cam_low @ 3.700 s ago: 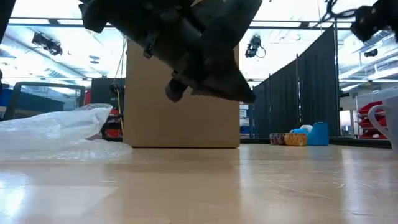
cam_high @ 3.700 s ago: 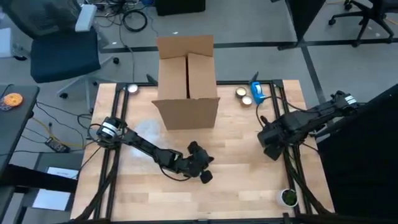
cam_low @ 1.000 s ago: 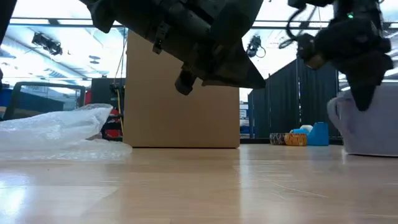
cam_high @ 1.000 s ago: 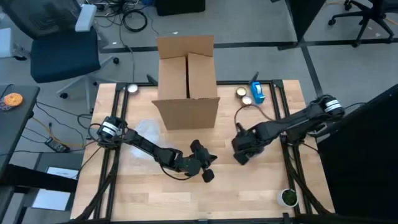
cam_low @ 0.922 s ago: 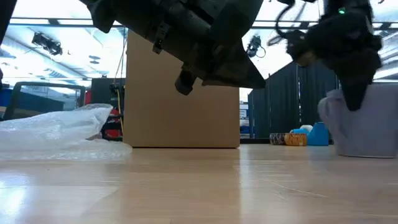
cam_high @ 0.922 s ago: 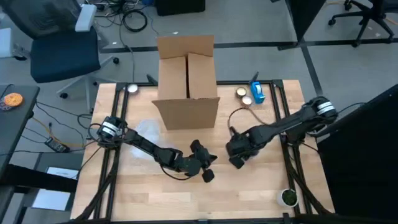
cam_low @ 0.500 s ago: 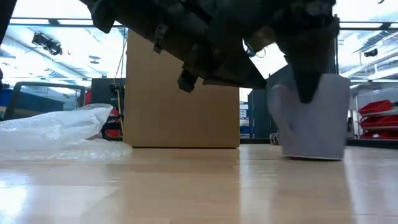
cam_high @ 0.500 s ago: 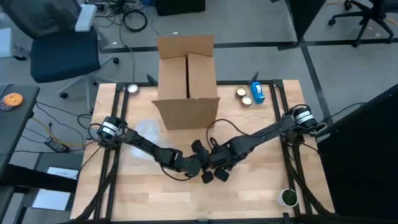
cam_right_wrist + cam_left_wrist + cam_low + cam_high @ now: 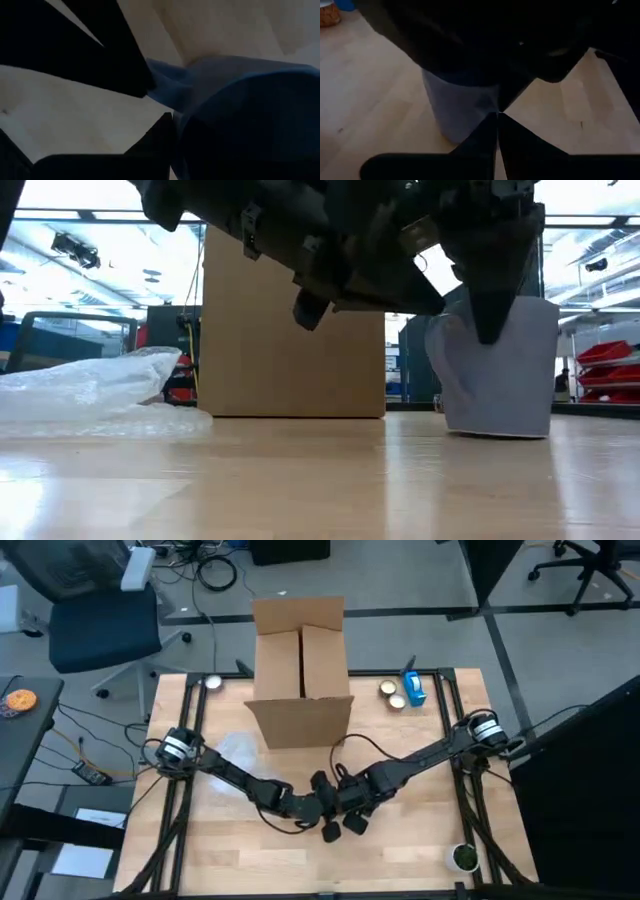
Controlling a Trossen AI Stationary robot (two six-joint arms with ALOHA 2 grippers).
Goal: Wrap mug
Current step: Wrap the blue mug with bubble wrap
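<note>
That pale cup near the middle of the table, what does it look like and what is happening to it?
The mug is pale bluish grey, plain and matt, with a handle showing at its side in the low view. It stands upright on the wooden table, in front of the cardboard box. The right pincer comes down from above, one finger over its rim. The left pincer hovers right beside it. From above, the arms hide most of the mug.

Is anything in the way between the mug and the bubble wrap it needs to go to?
Partly. The mug, held by the right hand, has bare table toward the bubble wrap, but the left hand and its arm lie across that path.
</note>
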